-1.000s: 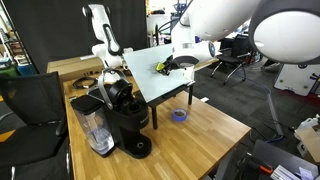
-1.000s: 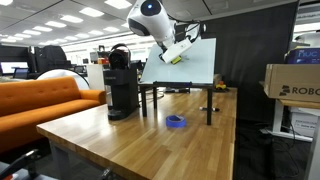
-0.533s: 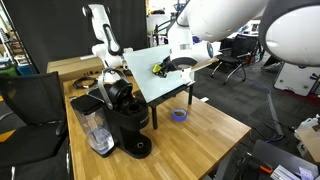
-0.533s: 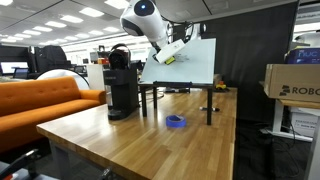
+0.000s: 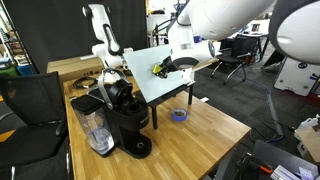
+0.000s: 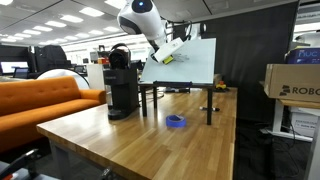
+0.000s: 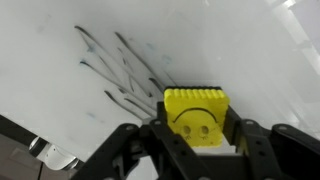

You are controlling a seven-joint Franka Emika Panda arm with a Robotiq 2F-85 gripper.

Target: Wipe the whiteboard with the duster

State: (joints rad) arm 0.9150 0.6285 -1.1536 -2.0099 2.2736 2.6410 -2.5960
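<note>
Clamping the duster (image 7: pixel 197 112) between the two black fingers (image 7: pixel 163 128) of the gripper (image 7: pixel 198 130), closed tight on its sides. Pressing it to the whiteboard (image 7: pixel 70 60), at the lower right end of a fan of thin grey scribbles (image 7: pixel 125 72) in the wrist view, about midway up the tilted panel in both exterior views. Showing only the yellow block's ribbed top edge and a flat face with two drawn eyes and a curved mouth; hiding its lower part and wiping side behind the gripper body. Reading as little more than a yellow speck from the exterior cameras, too small for detail. Cutting off the smooth, glossy whiteboard on most sides of the wrist view, leaving one dark-rimmed edge at lower left. Propping the whiteboard on black legs (image 6: pixel 209 105) over a wood-grain table (image 5: pixel 205 135), beside a black coffee maker (image 5: pixel 125 120) with a clear water tank (image 5: pixel 92 125), near a small blue tape roll (image 5: pixel 180 115). Cropping the white, rounded arm (image 5: pixel 230 15) at the frame's top.
</note>
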